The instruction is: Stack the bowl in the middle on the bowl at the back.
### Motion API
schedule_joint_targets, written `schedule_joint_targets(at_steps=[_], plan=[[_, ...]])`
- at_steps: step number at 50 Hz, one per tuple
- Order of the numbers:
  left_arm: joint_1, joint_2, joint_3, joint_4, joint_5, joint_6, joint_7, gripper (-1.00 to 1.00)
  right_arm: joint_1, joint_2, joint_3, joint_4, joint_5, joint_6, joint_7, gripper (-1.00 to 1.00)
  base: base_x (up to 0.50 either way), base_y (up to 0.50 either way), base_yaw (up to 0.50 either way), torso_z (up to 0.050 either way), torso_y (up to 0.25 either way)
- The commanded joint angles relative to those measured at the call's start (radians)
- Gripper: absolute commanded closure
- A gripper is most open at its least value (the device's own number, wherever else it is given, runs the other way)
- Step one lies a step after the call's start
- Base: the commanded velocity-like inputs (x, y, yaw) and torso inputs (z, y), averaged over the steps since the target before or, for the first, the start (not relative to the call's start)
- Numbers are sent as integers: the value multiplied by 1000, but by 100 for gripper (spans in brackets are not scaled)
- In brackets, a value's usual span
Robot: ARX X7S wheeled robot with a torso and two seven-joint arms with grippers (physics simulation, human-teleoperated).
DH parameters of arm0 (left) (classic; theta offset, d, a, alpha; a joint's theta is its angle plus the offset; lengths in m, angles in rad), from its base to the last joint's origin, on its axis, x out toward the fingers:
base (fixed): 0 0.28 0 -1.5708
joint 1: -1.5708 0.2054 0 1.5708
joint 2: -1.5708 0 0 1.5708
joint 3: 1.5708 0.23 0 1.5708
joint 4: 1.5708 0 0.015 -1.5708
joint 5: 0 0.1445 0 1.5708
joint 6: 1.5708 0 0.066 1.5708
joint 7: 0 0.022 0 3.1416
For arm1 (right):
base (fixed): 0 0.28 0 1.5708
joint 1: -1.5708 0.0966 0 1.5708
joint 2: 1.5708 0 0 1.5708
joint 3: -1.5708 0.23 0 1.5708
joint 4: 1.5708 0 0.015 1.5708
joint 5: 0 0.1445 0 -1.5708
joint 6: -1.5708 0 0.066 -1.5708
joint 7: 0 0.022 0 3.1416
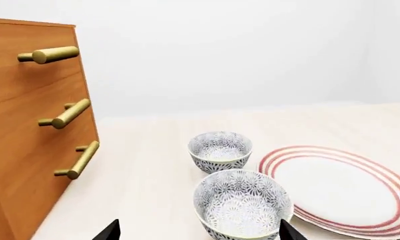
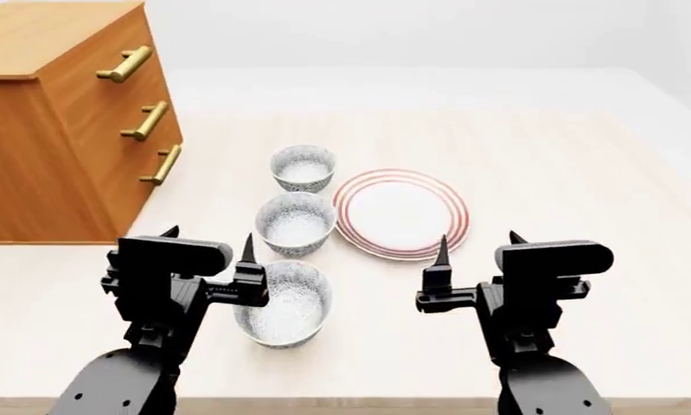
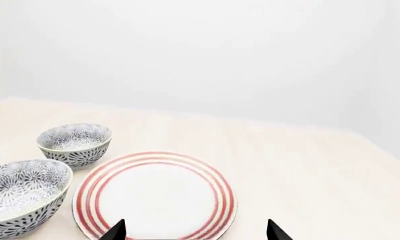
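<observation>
Three speckled white bowls stand in a line running away from me. The bowl in the middle (image 2: 296,222) (image 1: 242,202) (image 3: 23,195) sits beside the plate, and the bowl at the back (image 2: 303,167) (image 1: 221,150) (image 3: 75,142) lies just beyond it. A third look-alike bowl (image 2: 284,303) is nearest me. My left gripper (image 2: 210,242) (image 1: 198,232) hangs open above the table, to the left of the nearest bowl and short of the middle bowl, holding nothing. My right gripper (image 2: 479,242) (image 3: 194,231) is open over the plate's near edge, also holding nothing.
A flat white plate with red rings (image 2: 400,212) (image 1: 343,190) (image 3: 156,195) lies right of the middle and back bowls, almost touching the middle one. A wooden dresser (image 2: 57,130) (image 1: 33,135) with brass handles (image 2: 147,119) stands at the left, behind my left arm.
</observation>
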Motion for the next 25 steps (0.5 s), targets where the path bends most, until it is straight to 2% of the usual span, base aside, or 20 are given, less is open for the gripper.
schedule_joint_targets(at_steps=[1, 9, 17, 25], plan=[[-45, -22, -3, 24, -19, -60, 2, -100, 43, 15, -8, -24, 5, 50, 5, -100, 371, 0, 0, 0, 0], [-94, -48, -9, 50, -40, -131, 10, -100, 62, 29, -12, -59, 4, 87, 11, -100, 372, 0, 0, 0, 0], [-110, -66, -5, 79, -40, -132, 13, -100, 79, 36, -22, -79, 2, 111, 18, -100, 369, 0, 0, 0, 0], [-161, -79, -3, 78, -62, -209, 19, -100, 129, 46, -22, -144, 19, 211, 16, -100, 0, 0, 0, 0, 2]])
